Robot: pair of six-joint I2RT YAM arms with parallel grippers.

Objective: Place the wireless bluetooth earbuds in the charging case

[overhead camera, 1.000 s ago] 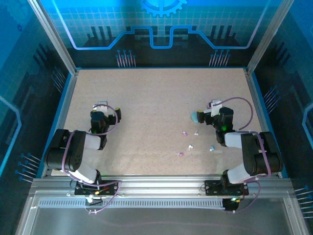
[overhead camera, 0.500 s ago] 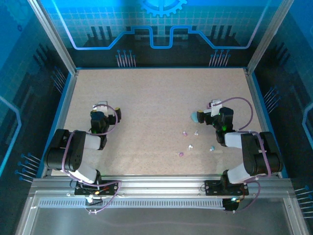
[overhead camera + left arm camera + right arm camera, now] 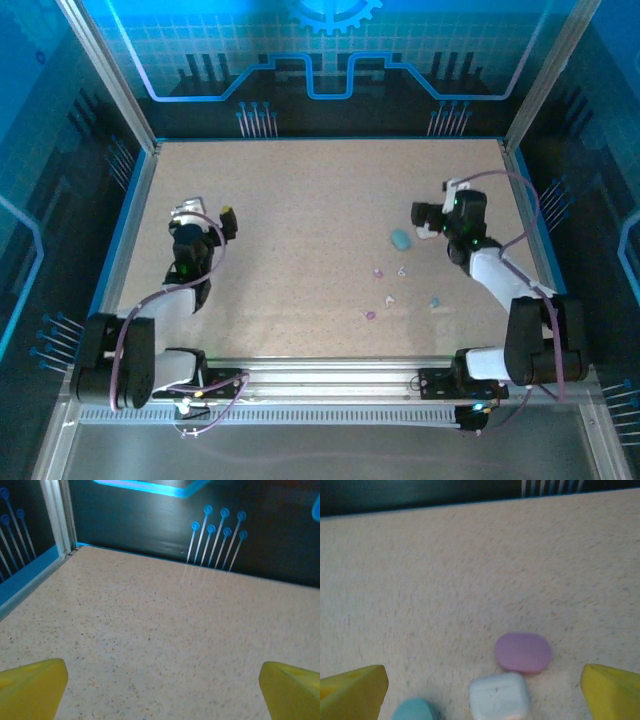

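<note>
Tiny pinkish-purple, white and light-blue plastic earbuds (image 3: 388, 298) lie scattered on the speckled beige table (image 3: 300, 200), base-ward of the right gripper (image 3: 430, 222), beyond the light-blue pebble-shaped case (image 3: 400, 238); right arm nearer; left gripper (image 3: 205, 212) well apart; both claws spread wide, empty; bud axes too small to tell.

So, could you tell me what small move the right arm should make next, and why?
Probably lower the right gripper onto the white case. Its jaws stand open, that case lies closest between them, beside the purple case, and both look shut, while the earbuds lie loose on the table nearer the arms.
</note>
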